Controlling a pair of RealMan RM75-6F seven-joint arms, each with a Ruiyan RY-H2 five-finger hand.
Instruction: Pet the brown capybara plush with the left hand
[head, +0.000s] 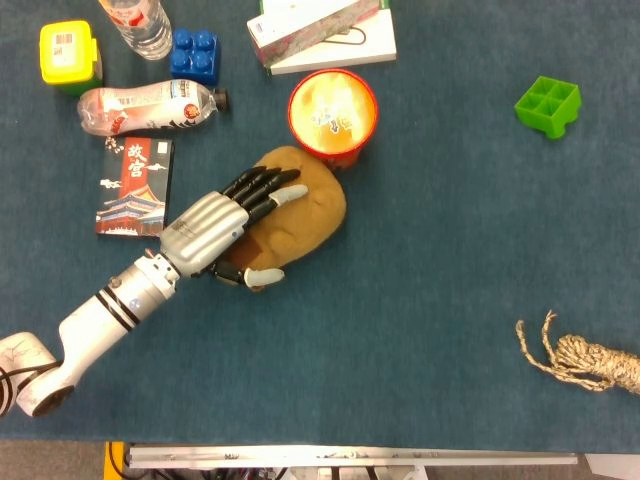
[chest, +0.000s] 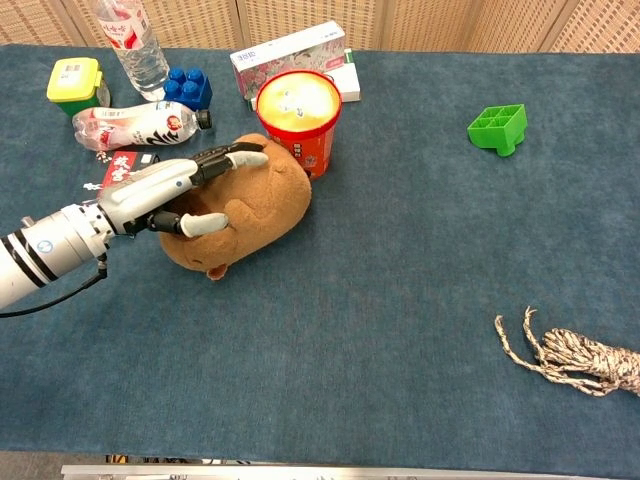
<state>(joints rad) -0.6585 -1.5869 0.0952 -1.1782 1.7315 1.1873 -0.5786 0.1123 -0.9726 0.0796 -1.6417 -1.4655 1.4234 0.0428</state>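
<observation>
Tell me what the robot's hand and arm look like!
The left hand has a shiny silver back, black fingers and pale grey fingertips. Its arm is a smooth white tube with thin black rings near the wrist. In the chest view a thin black cable hangs under the arm. The right hand isn't visible.
</observation>
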